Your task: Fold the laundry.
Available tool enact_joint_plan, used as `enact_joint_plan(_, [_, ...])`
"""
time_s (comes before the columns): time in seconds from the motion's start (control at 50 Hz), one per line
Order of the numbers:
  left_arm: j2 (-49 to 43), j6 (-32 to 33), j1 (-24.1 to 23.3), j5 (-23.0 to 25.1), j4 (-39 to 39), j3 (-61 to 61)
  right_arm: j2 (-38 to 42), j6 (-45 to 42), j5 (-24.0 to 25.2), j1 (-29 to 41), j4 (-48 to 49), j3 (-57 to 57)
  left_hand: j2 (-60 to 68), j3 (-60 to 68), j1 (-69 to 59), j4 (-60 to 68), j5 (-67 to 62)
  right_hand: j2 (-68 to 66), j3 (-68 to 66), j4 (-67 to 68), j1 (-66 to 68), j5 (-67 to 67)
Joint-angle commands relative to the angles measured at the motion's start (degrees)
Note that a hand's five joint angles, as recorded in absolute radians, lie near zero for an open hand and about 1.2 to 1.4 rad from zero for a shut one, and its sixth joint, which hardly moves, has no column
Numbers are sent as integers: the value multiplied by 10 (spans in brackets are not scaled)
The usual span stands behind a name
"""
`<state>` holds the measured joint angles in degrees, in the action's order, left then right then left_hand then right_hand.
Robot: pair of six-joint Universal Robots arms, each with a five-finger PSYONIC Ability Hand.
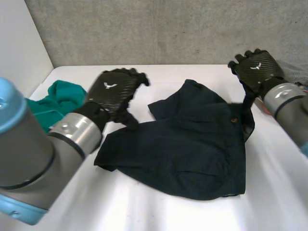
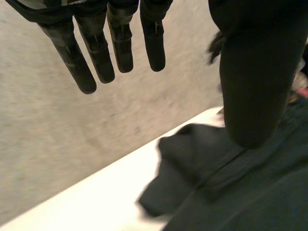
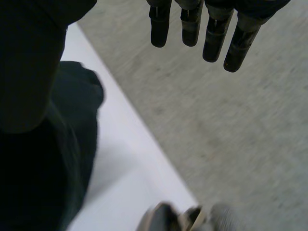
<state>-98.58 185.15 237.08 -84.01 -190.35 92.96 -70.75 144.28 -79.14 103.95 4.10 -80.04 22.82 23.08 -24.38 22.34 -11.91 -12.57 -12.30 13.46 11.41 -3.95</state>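
A dark navy garment (image 1: pixel 192 144), like a pair of shorts with a small button, lies crumpled in the middle of the white table (image 1: pixel 144 207). My left hand (image 1: pixel 115 89) hovers over its left corner, fingers (image 2: pixel 98 48) straight and apart from the thumb (image 2: pixel 255 86), with nothing between them. The navy cloth (image 2: pixel 250 192) lies below that thumb. My right hand (image 1: pixel 255 67) is above the garment's far right edge. It is open, with its fingers (image 3: pixel 211 33) straight, and the cloth (image 3: pixel 43 183) lies beneath its thumb.
A teal garment (image 1: pixel 57 98) is bunched at the table's left side, behind my left arm. More laundry, grey with some pink (image 1: pixel 294 74), lies at the far right behind my right arm. A concrete wall (image 1: pixel 168 29) stands behind the table.
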Motion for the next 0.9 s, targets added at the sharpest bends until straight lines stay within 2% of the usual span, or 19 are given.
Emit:
enact_joint_plan(0.02, [22, 102, 53, -3, 87, 36, -82, 18, -8, -2, -218, -13, 13, 11, 2, 18, -23, 8, 5, -17, 4, 22])
enact_joint_plan(0.1, [17, 106, 76, -3, 141, 60, -145, 17, -17, -2, -264, -55, 24, 21, -8, 28, -33, 5, 2, -14, 7, 18])
enact_joint_plan(0.16, [13, 106, 86, -1, 153, 81, -176, 11, -13, -1, -267, -82, 24, 21, -8, 28, -33, 1, -1, -10, 10, 15])
enact_joint_plan(0.28, [-38, 112, 98, 1, 97, 106, -211, 3, -8, 2, -270, -160, 22, 19, -6, 27, -31, -29, -32, 20, 41, -15])
enact_joint_plan(0.38, [-71, 112, 101, 3, 60, 107, -207, -1, -6, 8, -237, -229, 22, 19, -6, 27, -31, -31, -33, 22, 42, -17])
enact_joint_plan(0.48, [-104, 113, 97, 3, 40, 99, -183, 4, -7, 11, -120, -309, 39, 36, -23, 44, -48, -37, -40, 28, 49, -24])
enact_joint_plan(0.56, [-133, 114, 95, 2, 14, 93, -146, 10, -11, 12, -51, -339, 126, 123, -110, 131, -135, -42, -45, 33, 54, -29])
enact_joint_plan(0.7, [-151, 115, 91, 1, -22, 86, -99, 45, -10, 19, -5, -358, 334, 332, -319, 339, -344, -78, -80, 69, 89, -64])
enact_joint_plan(0.78, [-155, 115, 88, -1, -33, 78, -73, 71, -10, 29, 24, -355, 489, 487, -474, 494, -498, -163, -166, 154, 175, -150])
enact_joint_plan(0.8, [-155, 115, 87, -1, -33, 74, -65, 76, -11, 30, 37, -355, 568, 565, -552, 573, -577, -248, -251, 240, 260, -235])
enact_joint_plan(0.84, [-154, 115, 85, -3, -33, 71, -61, 79, -12, 30, 51, -355, 572, 569, -556, 577, -581, -405, -408, 396, 416, -391])
enact_joint_plan(0.88, [-146, 115, 82, -4, -28, 68, -61, 80, -17, 31, 71, -353, 572, 569, -556, 577, -581, -673, -675, 664, 684, -659])
enact_joint_plan(0.9, [-144, 116, 82, -4, -27, 66, -64, 80, -21, 31, 76, -350, 572, 569, -556, 577, -581, -674, -677, 665, 686, -661])
